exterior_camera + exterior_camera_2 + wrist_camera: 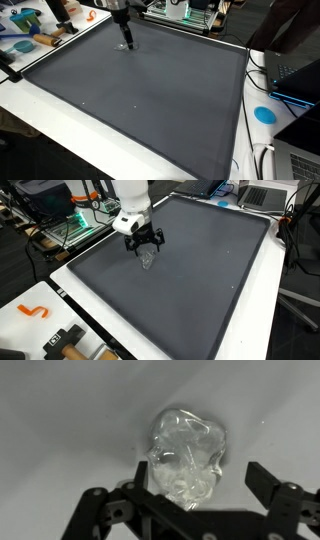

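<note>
One gripper [145,242], one object under it. We note a clear plastic lump [149,259], crumpled and see-through, lying on the dark grey mat [205,275] directly below the fingertips. In the wrist view the lump [187,450] sits between the two black fingers [262,475], which stand wide apart on either side of it. The right finger is clearly off the plastic. On the left we cannot tell whether the pad brushes it. Nothing is clamped; the lump rests on the mat by its own weight, and the jaws are spread as wide as we see them anywhere.

Position of the lump: in an exterior view it lies near the far edge of the mat, left of centre [127,46], with the gripper [126,40] hanging straight above. The arm is upright over that spot.

Surroundings: the mat covers most of a white table [60,112]. A blue disc [264,114] lies on the table's right margin, well apart from the lump, with a laptop [296,76] beyond it. An orange hook [35,311] lies on the near left strip of table in an exterior view.
</note>
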You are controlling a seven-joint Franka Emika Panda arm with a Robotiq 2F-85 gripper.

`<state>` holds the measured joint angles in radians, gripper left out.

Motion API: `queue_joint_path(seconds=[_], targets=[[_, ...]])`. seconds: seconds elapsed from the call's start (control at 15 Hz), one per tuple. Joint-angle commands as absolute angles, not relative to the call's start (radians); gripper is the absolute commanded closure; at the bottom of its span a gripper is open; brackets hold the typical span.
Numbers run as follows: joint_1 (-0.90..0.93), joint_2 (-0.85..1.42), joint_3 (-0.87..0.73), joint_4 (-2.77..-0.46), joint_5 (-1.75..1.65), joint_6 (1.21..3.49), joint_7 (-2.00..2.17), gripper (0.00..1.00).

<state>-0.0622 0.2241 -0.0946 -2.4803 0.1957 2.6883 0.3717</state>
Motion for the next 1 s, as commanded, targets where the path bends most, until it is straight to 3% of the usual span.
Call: queue_joint_path(seconds=[0.0, 0.93], targets=[[-0.047, 0.191, -0.113, -2.482, 0.154, 2.634, 0.384, 0.0], [0.053, 0.099, -0.04, -2.284, -0.255, 2.12, 0.579, 0.0]])
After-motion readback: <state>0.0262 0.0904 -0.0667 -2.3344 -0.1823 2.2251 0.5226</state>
